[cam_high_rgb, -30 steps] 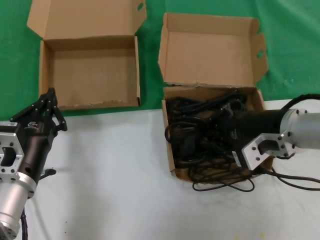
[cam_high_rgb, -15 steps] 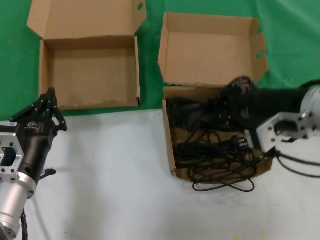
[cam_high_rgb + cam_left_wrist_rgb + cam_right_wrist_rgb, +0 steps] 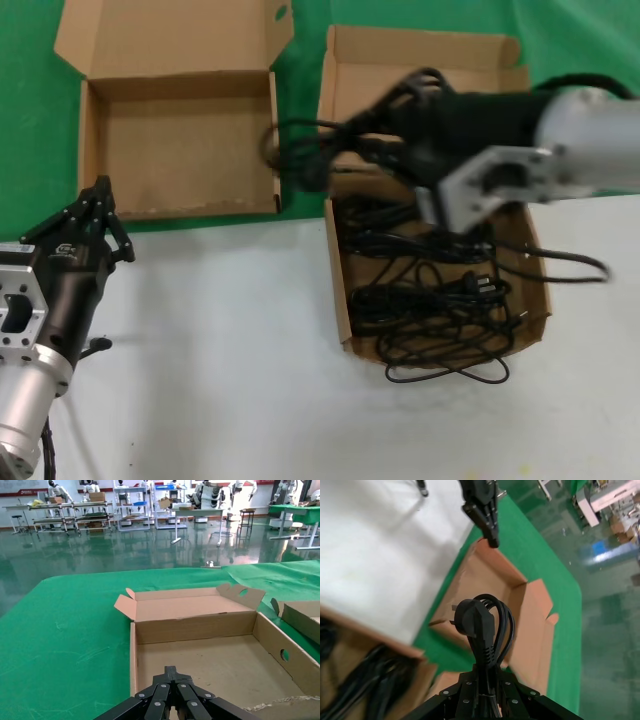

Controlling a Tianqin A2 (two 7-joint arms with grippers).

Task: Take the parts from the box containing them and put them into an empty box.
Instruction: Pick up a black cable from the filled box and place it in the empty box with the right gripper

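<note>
Item: power cord bundle, carried between boxes.
Head view: right claw (image 3: 345, 140) pinching the cord bundle (image 3: 300, 150) near the empty box (image 3: 180, 150); we judge it light, floppy. Left wrist view: left claw (image 3: 170, 692) pressed together. Right wrist view: held below the plug (image 3: 475, 617).

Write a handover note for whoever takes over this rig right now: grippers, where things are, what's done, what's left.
Right gripper: shut on one cord bundle, held in the air between the two boxes, over the full box's back edge.
Left gripper: shut, parked at the empty box's front edge, holding nothing.
Done: one bundle lifted out. The empty box holds nothing so far.
Left: drop this bundle into the empty box, then move the remaining cords, one of which hangs over the torn front wall.
</note>
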